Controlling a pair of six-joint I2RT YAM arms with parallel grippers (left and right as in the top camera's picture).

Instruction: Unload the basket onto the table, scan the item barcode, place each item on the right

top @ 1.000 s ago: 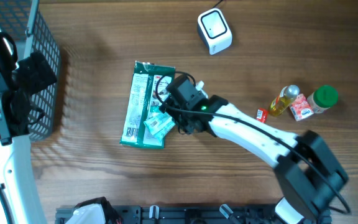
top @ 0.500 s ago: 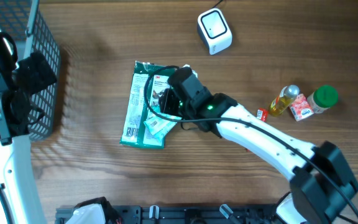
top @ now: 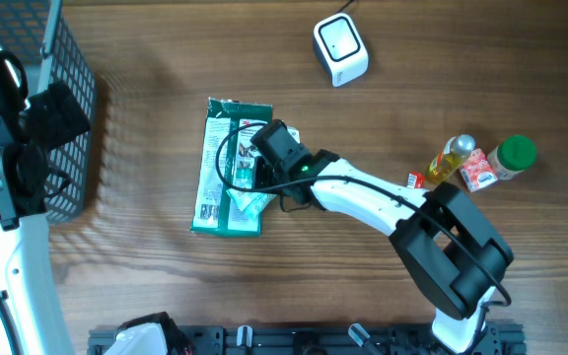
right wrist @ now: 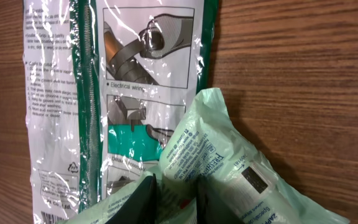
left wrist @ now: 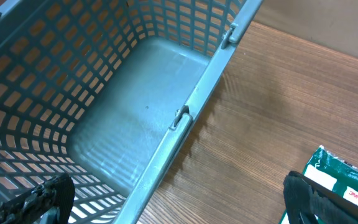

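Watch it: your right gripper [right wrist: 174,186], nearly shut, pinches only a fold of the pale packet [right wrist: 229,168] atop the green pack [right wrist: 61,93], so it could slip.

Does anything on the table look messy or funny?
Yes. The light-green packet lies crumpled and crooked, partly on top of the big green package, where the right gripper pinches it.
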